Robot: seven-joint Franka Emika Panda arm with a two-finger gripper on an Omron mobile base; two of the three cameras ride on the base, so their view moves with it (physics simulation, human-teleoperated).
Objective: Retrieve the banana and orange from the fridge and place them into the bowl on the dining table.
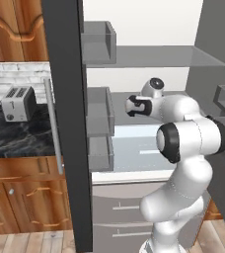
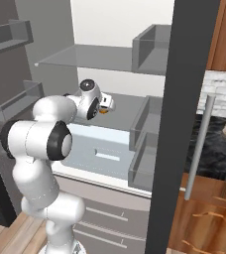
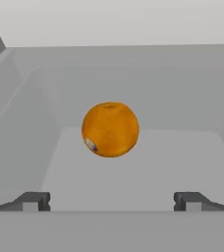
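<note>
Your arm is reaching into the tall grey refrigerator with white interior and grey shelves (image 1: 149, 59), its doors open. The step in hand, as judged, is the approach to the small round bright orange fruit (image 3: 110, 129), which sits on the grey shelf (image 3: 133, 167) ahead of the hand, centred between the two dark fingertips (image 3: 33, 201). The jaws of your two-finger gripper (image 3: 111, 202) stand wide open, holding nothing and apart from the fruit. Next you will likely need to advance straight until the fruit lies between the jaws, then close. In the right base view only a sliver of orange (image 2: 103, 111) shows past the wrist. Whether the fruit touches the back wall cannot be told.
</note>
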